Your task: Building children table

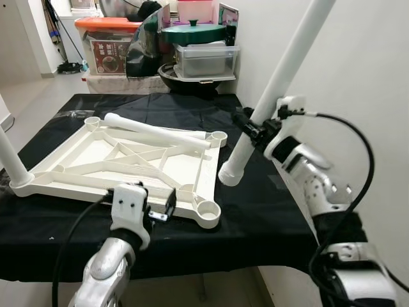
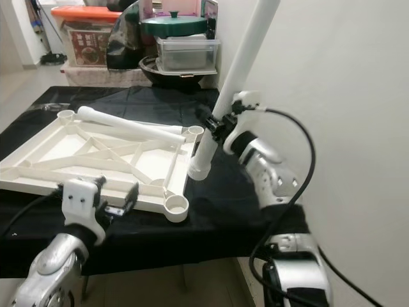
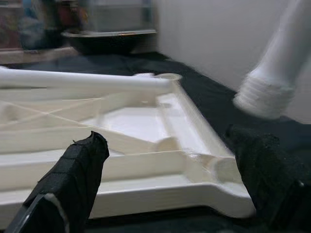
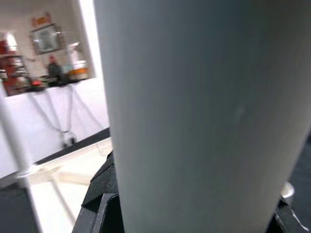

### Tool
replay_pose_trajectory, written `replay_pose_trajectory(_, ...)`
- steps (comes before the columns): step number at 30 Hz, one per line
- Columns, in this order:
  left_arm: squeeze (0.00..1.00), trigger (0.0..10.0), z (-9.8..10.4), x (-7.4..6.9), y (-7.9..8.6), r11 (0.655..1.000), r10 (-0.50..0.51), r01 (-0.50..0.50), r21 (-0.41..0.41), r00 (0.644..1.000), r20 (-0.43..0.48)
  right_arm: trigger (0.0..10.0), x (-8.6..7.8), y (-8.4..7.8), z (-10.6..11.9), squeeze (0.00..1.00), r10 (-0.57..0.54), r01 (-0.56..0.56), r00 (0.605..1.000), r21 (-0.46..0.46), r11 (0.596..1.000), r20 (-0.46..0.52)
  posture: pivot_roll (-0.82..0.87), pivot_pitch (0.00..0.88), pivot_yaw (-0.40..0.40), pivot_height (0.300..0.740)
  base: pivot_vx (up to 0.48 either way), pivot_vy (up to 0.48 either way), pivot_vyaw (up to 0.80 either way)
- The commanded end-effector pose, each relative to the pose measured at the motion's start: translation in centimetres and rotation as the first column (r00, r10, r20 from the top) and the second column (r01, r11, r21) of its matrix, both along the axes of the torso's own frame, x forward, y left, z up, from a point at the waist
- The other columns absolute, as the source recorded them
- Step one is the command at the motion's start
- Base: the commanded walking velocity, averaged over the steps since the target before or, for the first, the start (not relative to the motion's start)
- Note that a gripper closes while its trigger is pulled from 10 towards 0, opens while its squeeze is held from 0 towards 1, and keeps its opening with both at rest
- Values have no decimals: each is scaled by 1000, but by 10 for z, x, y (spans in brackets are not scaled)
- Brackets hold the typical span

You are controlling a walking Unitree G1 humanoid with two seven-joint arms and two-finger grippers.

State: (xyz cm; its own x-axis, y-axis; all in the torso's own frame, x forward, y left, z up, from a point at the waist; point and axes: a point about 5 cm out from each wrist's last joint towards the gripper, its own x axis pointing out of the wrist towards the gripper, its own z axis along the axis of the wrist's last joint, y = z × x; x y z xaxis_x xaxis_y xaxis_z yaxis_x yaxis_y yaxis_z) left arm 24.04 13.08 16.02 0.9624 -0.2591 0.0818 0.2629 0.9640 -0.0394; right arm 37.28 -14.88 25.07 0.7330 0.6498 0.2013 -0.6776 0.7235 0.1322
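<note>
Slanting through right hand (image 1: 250, 127) — table leg (image 1: 275, 83)

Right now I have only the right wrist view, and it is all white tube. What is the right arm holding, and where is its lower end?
Observer: The right gripper, jaws shut, holds a table leg tilted. Its threaded end is low over the black cloth, beside the upturned tabletop.
Operator: Is the nearest socket free?
Observer: Yes, the near right corner socket is empty.
Operator: And the left arm?
Observer: The left gripper is at the tabletop's near edge, jaws open.
</note>
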Motion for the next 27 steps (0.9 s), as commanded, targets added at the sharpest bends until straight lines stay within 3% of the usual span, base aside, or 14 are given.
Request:
replay_pose_trajectory(1, 0, 10000, -1, -5, -5, 999, -47, 47, -10, 999, -18, 10000, 0, 2, 4, 0, 60, -60, 998, -1, 998, -7, 77, 75, -62, 740, 0, 0, 0)
replay_pose_trajectory(3, 0, 10000, -4, -22, -19, 985, -165, 161, -61, 985, -59, 10000, 0, 8, 5, 0, 212, -212, 977, -13, 977, -21, 81, 110, -65, 740, 0, 0, 0)
replay_pose_trajectory(9, 0, 10000, -5, -37, -30, 964, -249, 239, -117, 965, -85, 10000, -1, 14, 5, 0, 300, -301, 953, -21, 954, -36, 89, 127, -76, 740, 0, 0, 0)
replay_pose_trajectory(11, 0, 10000, -5, -50, -39, 948, -299, 284, -141, 949, -103, 10000, -3, 23, 2, 0, 383, -385, 923, -44, 922, -48, 88, 163, -82, 740, 0, 0, 0)
replay_pose_trajectory(12, 0, 10000, -5, -50, -39, 948, -299, 284, -141, 949, -103, 10000, -3, 23, 2, 0, 383, -385, 923, -44, 922, -48, 88, 163, -82, 740, 0, 0, 0)
replay_pose_trajectory(15, 0, 10000, -6, -56, -41, 946, -307, 289, -147, 945, -114, 10000, -6, 34, -1, 0, 483, -486, 874, -49, 873, -59, 86, 177, -81, 740, 0, 0, 0)
replay_pose_trajectory(17, 0, 10000, -6, -56, -41, 946, -307, 289, -147, 945, -114, 10000, -6, 34, -1, 0, 483, -486, 874, -49, 873, -59, 86, 177, -81, 740, 0, 0, 0)
replay_pose_trajectory(19, 0, 10000, -5, -58, -42, 946, -307, 290, -147, 944, -116, 10000, -9, 36, -2, 0, 545, -548, 836, -38, 836, -66, 86, 187, -85, 740, 0, 0, 0)
replay_pose_trajectory(22, 0, 10000, -3, -61, -43, 943, -315, 297, -149, 942, -119, 10000, -10, 37, -1, 0, 577, -580, 814, -37, 814, -64, 87, 189, -85, 740, 0, 0, 0)
replay_pose_trajectory(27, 0, 10000, -3, -64, -44, 942, -318, 298, -152, 940, -128, 10000, -9, 41, -3, 0, 578, -582, 813, -43, 812, -72, 86, 190, -87, 740, 0, 0, 0)
